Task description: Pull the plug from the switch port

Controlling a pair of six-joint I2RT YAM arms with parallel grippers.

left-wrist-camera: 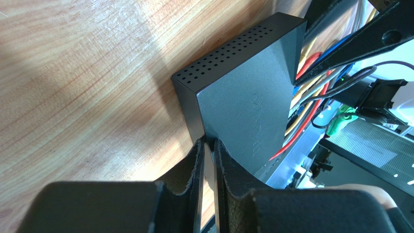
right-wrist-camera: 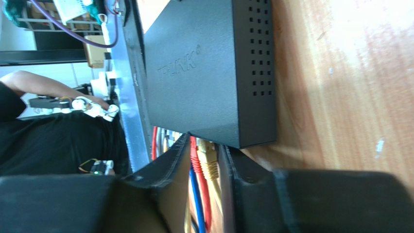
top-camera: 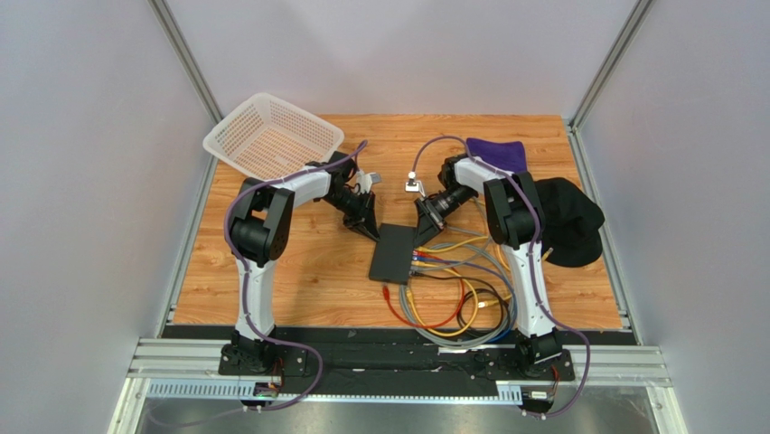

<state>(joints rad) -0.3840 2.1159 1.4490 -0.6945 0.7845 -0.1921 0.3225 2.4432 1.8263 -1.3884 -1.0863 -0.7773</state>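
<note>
One switch (top-camera: 395, 252), its left side near the far corner braced by the shut left gripper (left-wrist-camera: 209, 162). The right gripper (right-wrist-camera: 204, 155), angled down, straddles one red plug (right-wrist-camera: 195, 150) and one yellow plug (right-wrist-camera: 208, 160); grip unclear.

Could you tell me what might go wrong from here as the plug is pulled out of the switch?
The right gripper straddles both the red plug and the yellow plug, so it may grab two. The left gripper only braces the side of the switch, which could slip or pivot.

switch (top-camera: 390, 253) at table (top-camera: 298, 280) centre; cables (top-camera: 452, 294) right of and before it; basket (top-camera: 271, 136) behind left; cap (top-camera: 569, 221) far right.
</note>
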